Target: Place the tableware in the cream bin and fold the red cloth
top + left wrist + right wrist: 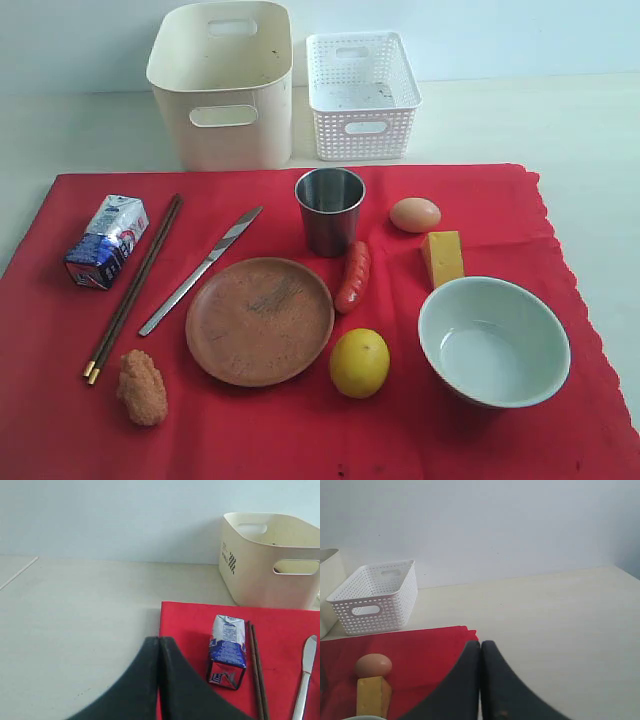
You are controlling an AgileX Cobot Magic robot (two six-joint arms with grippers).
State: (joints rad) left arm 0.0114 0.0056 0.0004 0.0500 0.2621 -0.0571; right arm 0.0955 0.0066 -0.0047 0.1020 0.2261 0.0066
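Observation:
The red cloth [300,430] lies spread flat on the table. On it stand the steel cup [329,211], the brown plate [259,320] and the pale green-white bowl [494,341]. The silver knife [200,270] and the dark chopsticks [133,288] lie left of the plate. The cream bin [223,85] stands behind the cloth. Neither arm shows in the exterior view. My left gripper [159,641] is shut and empty raised and level, short of the chopsticks [256,665] and knife [303,680]. My right gripper [480,644] is shut and empty raised and level, well short of the cloth's far right corner [465,632].
Food lies among the tableware: a milk carton [106,241], fried nugget [142,387], sausage [352,276], lemon [359,362], egg [414,214] and cheese wedge [443,257]. A white lattice basket [361,95] stands right of the cream bin. Bare table surrounds the cloth.

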